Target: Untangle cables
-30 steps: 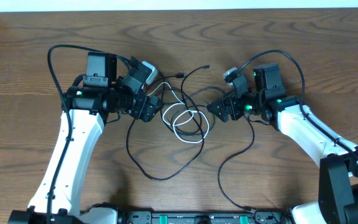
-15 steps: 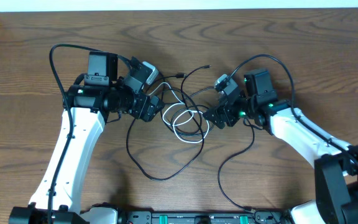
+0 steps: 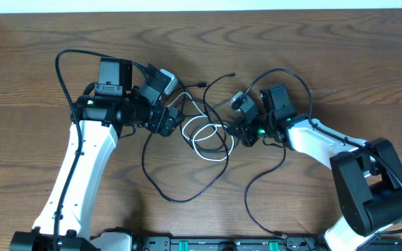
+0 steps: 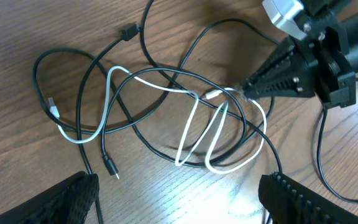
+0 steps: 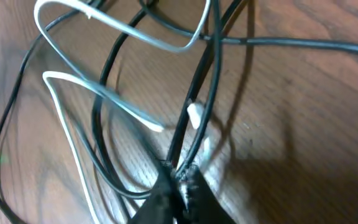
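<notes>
On the table (image 3: 340, 42), my right tool (image 4: 241, 93) pinches shut on the cables (image 3: 208, 132), a likely light, limp, slippery tangle best taken near its crossings; my left tool (image 3: 179, 120) hangs beside, spread apart.

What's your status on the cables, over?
Left claw open, left of the cables. Right claw shut on cables at their right edge. White cable looped among black ones, not yet untangled.

Tangled black and white cables (image 3: 208, 132) lie on the wooden table (image 3: 340, 63).
</notes>
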Controlling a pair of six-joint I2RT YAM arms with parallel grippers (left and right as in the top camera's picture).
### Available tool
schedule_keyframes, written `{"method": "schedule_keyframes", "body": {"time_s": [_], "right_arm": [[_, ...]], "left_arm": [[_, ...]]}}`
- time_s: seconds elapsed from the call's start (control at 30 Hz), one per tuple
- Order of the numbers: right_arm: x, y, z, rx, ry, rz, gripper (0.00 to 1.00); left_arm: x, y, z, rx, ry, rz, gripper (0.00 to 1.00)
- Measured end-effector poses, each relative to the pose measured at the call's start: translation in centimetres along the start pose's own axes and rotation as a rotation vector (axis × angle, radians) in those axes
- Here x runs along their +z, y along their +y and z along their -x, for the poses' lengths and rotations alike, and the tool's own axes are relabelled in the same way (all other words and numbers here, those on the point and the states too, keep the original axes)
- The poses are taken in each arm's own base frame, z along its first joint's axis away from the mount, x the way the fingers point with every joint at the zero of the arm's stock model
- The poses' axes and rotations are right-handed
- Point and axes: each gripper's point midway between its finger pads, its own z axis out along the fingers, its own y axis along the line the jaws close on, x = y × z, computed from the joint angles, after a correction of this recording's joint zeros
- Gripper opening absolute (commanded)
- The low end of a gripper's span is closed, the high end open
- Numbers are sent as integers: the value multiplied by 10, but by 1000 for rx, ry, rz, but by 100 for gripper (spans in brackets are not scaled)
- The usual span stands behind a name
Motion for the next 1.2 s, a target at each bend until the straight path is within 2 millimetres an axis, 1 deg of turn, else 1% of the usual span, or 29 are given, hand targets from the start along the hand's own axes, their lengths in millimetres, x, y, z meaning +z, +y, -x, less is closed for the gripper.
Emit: {"method": "schedule_keyframes", "body": {"time_s": [0.1,0.2,0.27,0.3,0.43,0.5,0.6,0.67,0.73,0.83,0.93,1.07,1.13,1.2], "right_arm": [[-1,3,11,18,-45,25,1],[-8,10,35,17,-135,76,1],[-21,15,55,14,-210,98,1],[-31,17,68,8,-255,105,1],[-95,31,129,-69,-498,103,1],[-134,43,157,-132,-625,100,1],[-178,65,181,-217,-759,100,1],[-195,77,189,-251,-808,106,1],[-207,86,193,-269,-840,106,1],[-218,91,198,-282,-878,98,1],[-224,93,201,-287,-902,90,1],[-225,92,202,-272,-907,87,1],[-226,93,203,-268,-912,91,1],[-228,94,204,-268,-920,96,1]], "left_arm": [[0,0,0,0,0,0,87],[0,0,0,-11,0,1,87],[0,0,0,-20,1,3,88],[0,0,0,-25,1,3,90],[0,0,0,-45,-1,-3,91],[0,-3,1,-49,-8,-20,91],[0,-10,4,-52,-21,-56,91],[-1,-14,6,-51,-29,-82,91],[-1,-18,7,-51,-37,-103,91],[-1,-22,9,-51,-46,-127,91],[-2,-26,10,-51,-55,-151,93],[-4,-33,15,-48,-78,-195,96],[-4,-35,18,-38,-92,-207,100],[-4,-37,23,-29,-109,-215,98]]}}
